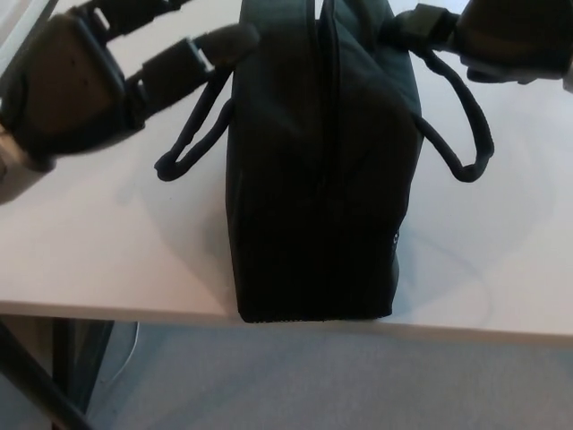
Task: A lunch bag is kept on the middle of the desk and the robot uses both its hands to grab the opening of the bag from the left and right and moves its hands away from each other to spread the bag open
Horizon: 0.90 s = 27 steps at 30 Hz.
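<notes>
We're closing in on the black lunch bag (318, 161), which stands at the near edge of the desk (89, 251) with its seam shut, and our left hand (98, 76) has its fingers spread and empty just beside the top left edge, so we want those fingertips hooked on the lip itself, not the loose left handle loop (192, 139). Our right hand (483, 36) sits at the top right by the right handle loop (466, 134), but it's cropped and dark, so we can't tell whether it grips anything, and the bag's far end is cut off.

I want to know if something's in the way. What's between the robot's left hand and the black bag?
In the head view, only the black cord handle loop lies between left hand and black fabric lunch bag.
</notes>
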### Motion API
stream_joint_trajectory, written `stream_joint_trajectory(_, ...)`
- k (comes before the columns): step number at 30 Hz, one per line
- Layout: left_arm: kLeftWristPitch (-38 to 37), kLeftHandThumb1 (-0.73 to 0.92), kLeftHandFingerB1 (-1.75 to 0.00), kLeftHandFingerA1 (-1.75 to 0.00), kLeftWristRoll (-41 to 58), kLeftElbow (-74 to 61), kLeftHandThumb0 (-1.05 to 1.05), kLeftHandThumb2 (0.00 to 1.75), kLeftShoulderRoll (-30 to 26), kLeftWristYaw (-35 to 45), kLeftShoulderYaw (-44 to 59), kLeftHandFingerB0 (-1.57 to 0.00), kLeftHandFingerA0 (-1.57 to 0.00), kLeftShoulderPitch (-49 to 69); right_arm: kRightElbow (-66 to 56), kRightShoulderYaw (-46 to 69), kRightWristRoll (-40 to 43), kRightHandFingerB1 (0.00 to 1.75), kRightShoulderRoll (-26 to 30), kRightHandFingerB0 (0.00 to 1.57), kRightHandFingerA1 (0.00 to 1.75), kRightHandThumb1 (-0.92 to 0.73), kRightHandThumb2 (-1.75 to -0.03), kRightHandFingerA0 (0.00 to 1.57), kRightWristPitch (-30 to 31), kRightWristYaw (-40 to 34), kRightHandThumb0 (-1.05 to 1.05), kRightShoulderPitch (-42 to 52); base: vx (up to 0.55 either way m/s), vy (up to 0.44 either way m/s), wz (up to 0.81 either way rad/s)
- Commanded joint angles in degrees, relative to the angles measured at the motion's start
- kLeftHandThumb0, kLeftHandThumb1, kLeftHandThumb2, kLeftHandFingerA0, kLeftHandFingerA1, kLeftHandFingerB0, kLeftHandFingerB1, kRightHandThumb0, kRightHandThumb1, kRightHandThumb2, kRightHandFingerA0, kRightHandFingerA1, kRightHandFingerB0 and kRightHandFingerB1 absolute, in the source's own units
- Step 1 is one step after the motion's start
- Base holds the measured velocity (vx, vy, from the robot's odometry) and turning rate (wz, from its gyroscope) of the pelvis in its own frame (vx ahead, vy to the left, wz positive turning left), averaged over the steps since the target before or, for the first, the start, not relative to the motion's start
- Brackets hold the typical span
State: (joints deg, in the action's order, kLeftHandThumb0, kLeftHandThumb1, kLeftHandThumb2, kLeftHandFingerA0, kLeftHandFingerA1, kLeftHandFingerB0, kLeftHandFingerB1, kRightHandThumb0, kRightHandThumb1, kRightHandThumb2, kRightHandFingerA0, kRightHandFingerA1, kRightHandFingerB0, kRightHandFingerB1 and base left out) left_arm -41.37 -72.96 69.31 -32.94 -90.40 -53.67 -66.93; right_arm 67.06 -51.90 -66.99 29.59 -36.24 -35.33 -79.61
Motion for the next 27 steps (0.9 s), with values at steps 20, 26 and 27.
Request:
stream_joint_trajectory(20, 2.57, 0.53, -0.31, -0.3, 0.56, 0.16, -0.08, 0.56, 2.34, -2.1, 0.56, -0.2, -0.27, 1.43, -1.23, 3.66, 1.18, 0.3, 0.47, 0.25, 0.33, -0.56, -0.57, 0.39, -0.16, 1.88, -0.38, -0.91, 0.0, 0.0, 0.0)
stream_joint_trajectory(26, 1.66, 0.54, -0.3, -0.31, 0.42, -1.9, -0.07, 0.56, 1.65, -2.1, 1.62, -0.15, -0.28, 0.94, -3.02, 6.26, 2.4, 0.36, 1.81, 0.17, 0.39, -0.48, -0.68, 0.29, -0.73, 4.4, -0.43, -1.82, 0.0, 0.0, 0.0)
stream_joint_trajectory(27, 1.8, 0.56, -0.31, -0.31, -0.01, -1.73, -0.05, 0.57, 1.39, -2.1, 1.19, -0.19, -0.28, 0.84, -3.17, 6.63, 2.28, 0.29, 2.15, 0.22, 0.33, -0.58, -0.58, 0.36, -0.99, 2.93, -0.35, -1.83, 0.0, 0.0, 0.0)
